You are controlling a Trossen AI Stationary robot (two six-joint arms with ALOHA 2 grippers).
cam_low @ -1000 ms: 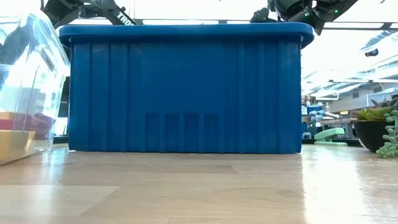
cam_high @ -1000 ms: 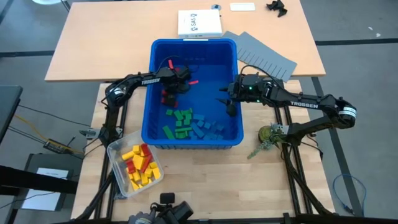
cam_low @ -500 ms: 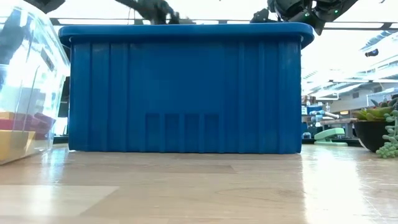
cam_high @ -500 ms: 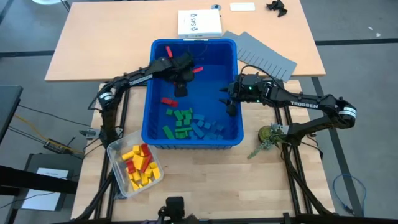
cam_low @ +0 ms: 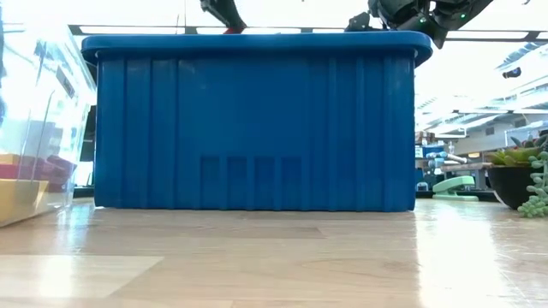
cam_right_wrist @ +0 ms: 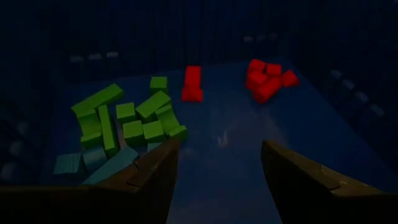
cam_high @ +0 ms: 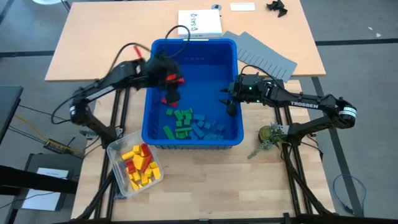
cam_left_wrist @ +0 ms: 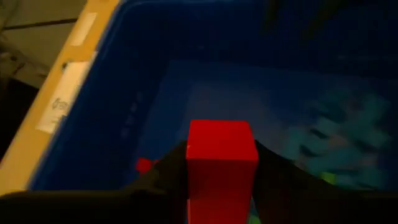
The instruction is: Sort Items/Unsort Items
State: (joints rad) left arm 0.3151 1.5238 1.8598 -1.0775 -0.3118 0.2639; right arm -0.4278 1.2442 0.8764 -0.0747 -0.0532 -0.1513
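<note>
A red block (cam_left_wrist: 222,152) sits between the fingers of my left gripper (cam_high: 170,86), which is raised over the left part of the blue bin (cam_high: 148,118). On the bin floor lie one red block (cam_right_wrist: 191,84), a cluster of red blocks (cam_right_wrist: 267,78), green blocks (cam_high: 180,121) and blue blocks (cam_high: 208,127). My right gripper (cam_high: 227,102) hangs open over the bin's right part, with nothing between its fingers. A clear tub (cam_high: 118,152) at the near left holds yellow and red blocks. My left gripper pinches the red block by two opposite sides (cam_left_wrist: 194,163) between its two fingers. The fingers slant downward into the bin from its left side. The block juts out past the fingertips and is lifted clear of the bin floor.
A grey slotted sheet (cam_high: 264,56) and a white box (cam_high: 199,23) lie on the far table behind the bin. A small plant (cam_high: 268,134) stands to the bin's right. In the low view the bin's front wall (cam_low: 257,120) hides its contents.
My left gripper has risen from the bin floor to above the rim with the red block still in its fingers, and has tipped from pointing steeply down to a shallower slant. Several red blocks stay on the floor below it. The right arm has kept still.
</note>
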